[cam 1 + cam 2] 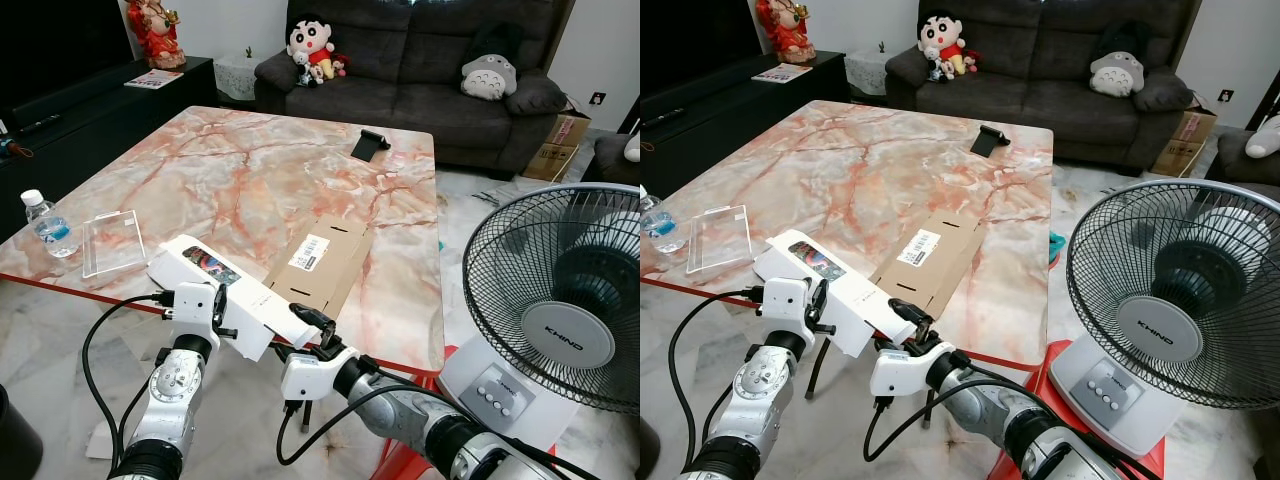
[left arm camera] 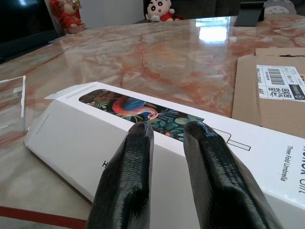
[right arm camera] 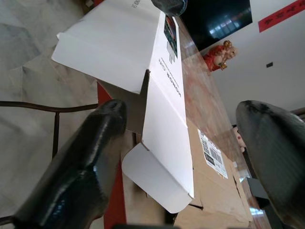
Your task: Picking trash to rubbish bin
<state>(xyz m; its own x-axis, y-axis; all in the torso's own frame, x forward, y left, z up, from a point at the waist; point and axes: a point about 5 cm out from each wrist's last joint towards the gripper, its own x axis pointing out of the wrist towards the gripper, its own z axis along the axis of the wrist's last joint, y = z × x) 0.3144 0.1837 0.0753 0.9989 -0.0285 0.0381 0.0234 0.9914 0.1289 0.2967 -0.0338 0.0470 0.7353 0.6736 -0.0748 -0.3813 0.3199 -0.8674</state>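
Two grippers work on one piece of trash, a long white umbrella box (image 1: 215,290) that overhangs the near edge of the marble table (image 1: 250,170). The left gripper (image 1: 217,310) is open at the box near its middle, its fingers (image 2: 128,171) standing apart over the flamingo print. The right gripper (image 1: 318,332) is spread wide at the box's open end, not yet closing on anything. By my reading the step in hand is getting the right gripper onto the box's open end, and the next move calls for the right fingers to close on that end.

Looking along the right fingers, the right wrist view shows the loose end flaps (image 3: 157,186) hanging open, a detail the head views barely hint at. From the head come the surroundings: a flat cardboard sheet (image 1: 320,262) just beside the box, a clear plastic tray (image 1: 110,242), a water bottle (image 1: 47,224) and a fan (image 1: 560,300) well to the right. No rubbish bin can be made out with certainty
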